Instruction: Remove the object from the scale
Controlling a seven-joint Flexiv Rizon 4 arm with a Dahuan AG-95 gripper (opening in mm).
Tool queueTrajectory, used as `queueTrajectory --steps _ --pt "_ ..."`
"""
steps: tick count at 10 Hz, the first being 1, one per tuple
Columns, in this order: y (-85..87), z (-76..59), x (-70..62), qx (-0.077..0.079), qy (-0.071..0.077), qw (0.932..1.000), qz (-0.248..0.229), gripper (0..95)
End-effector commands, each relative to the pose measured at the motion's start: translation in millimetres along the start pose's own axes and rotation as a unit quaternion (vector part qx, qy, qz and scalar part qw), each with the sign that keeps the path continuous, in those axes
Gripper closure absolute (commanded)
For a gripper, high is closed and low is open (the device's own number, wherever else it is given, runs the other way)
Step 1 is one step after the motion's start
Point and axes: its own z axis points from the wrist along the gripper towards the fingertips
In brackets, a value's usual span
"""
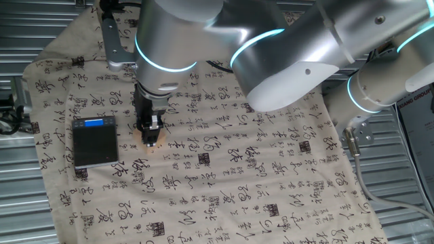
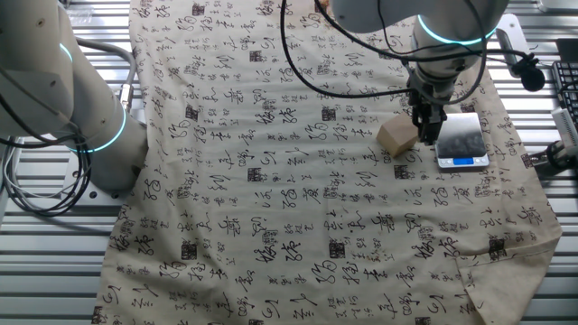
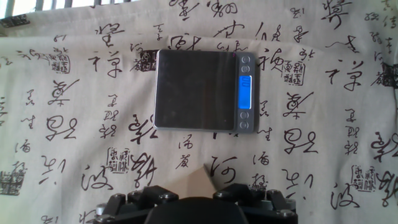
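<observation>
The scale (image 1: 95, 141) lies flat on the printed cloth with its dark platform bare and its blue display lit. It also shows in the other fixed view (image 2: 461, 137) and in the hand view (image 3: 196, 90). The object, a tan wooden block (image 1: 150, 140), is off the scale, just beside it, low at the cloth. It also shows in the other fixed view (image 2: 397, 137) and the hand view (image 3: 198, 180). My gripper (image 1: 150, 129) stands over the block, its fingers open and well above it. It also shows in the other fixed view (image 2: 426, 129). I cannot tell whether the block touches the cloth.
The cream cloth with black characters (image 1: 237, 183) covers the table. The arm's large silver links (image 1: 285, 61) hang over the back. A second arm base (image 2: 72, 117) stands at the cloth's edge. Metal slats (image 2: 54, 262) surround the cloth.
</observation>
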Motion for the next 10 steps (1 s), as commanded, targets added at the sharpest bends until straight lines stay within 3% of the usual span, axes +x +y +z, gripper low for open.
queueTrajectory --steps 1,10 --pt "1.0 -2.8 -0.5 0.002 0.003 0.9999 -0.011 38.0" --pt "2.1 -6.2 -0.5 -0.003 0.011 0.9997 -0.021 38.0"
